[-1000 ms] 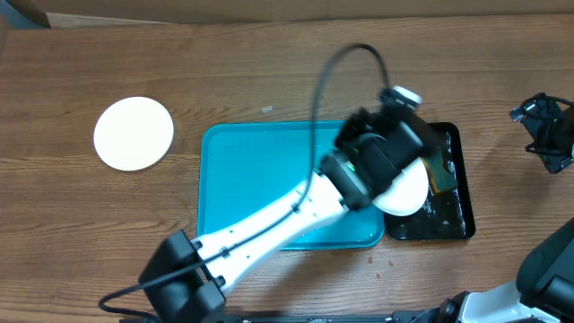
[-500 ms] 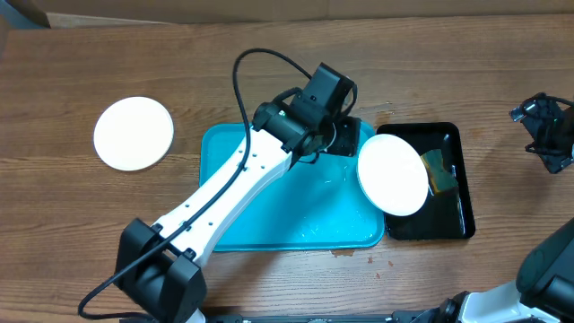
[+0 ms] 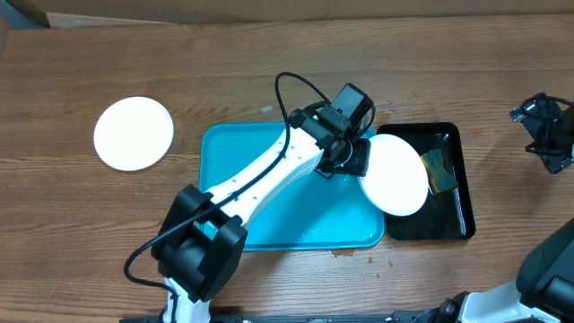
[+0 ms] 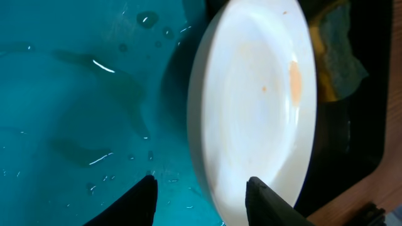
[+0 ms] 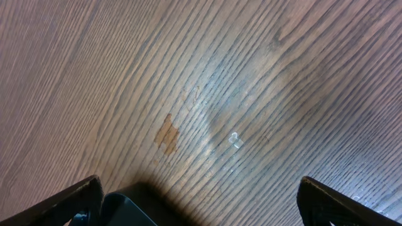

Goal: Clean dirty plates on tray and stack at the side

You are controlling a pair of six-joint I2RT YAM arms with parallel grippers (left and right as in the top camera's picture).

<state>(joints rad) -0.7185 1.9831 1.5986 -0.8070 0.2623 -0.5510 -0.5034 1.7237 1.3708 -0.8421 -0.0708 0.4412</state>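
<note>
A white plate (image 3: 395, 173) with an orange smear (image 4: 294, 78) lies tilted across the right rim of the turquoise tray (image 3: 233, 179) and the black tray (image 3: 453, 215). My left gripper (image 3: 357, 160) hovers at that plate's left edge. In the left wrist view it (image 4: 201, 198) is open, one finger over the wet tray (image 4: 75, 94), the other over the plate (image 4: 251, 125), gripping nothing. A second white plate (image 3: 134, 133) rests on the table far left. My right gripper (image 3: 547, 135) stands wide open (image 5: 201, 207) over bare wood at the right edge.
A yellow-green sponge (image 3: 438, 169) lies in the black tray beside the plate, also visible in the left wrist view (image 4: 336, 56). Water drops and streaks cover the turquoise tray's floor. A small brown stain (image 5: 166, 135) marks the wood under the right gripper.
My left gripper left the plate over the black tray, pulled back to the tray's far edge, then returned to the plate's left rim. The right arm has not moved.
</note>
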